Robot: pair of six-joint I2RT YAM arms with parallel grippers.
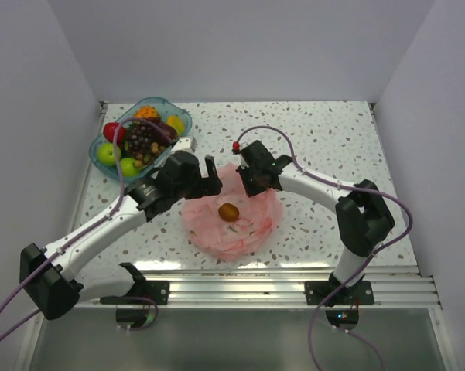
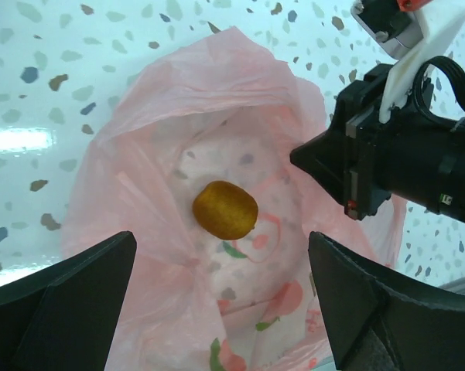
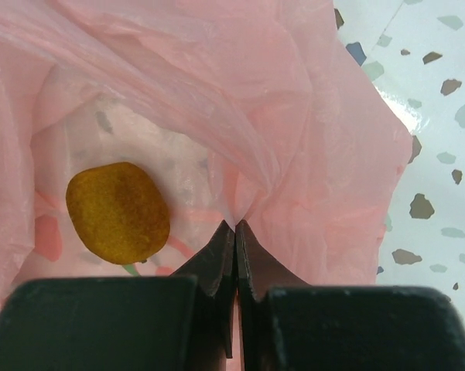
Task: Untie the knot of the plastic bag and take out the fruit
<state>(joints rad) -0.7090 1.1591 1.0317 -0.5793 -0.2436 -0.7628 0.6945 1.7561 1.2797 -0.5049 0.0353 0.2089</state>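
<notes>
Presently: pink bag [image 1: 234, 228], untied, lies spread on the speckled desk [image 1: 333, 139]. Right claw [image 3: 235, 226] is clamped on its rim, seemingly to keep the mouth wide. Left claw [image 1: 214, 176] gapes beside one brown fruit [image 1: 229, 212] lying inside, likely its target. Blue tray [image 1: 164, 103] far-left; white walls.

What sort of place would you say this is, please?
Probably a robot test cell in a lab: plain white walls box in a speckled tabletop, a metal rail lines its near edge, and a blue tray holds fruit.
</notes>
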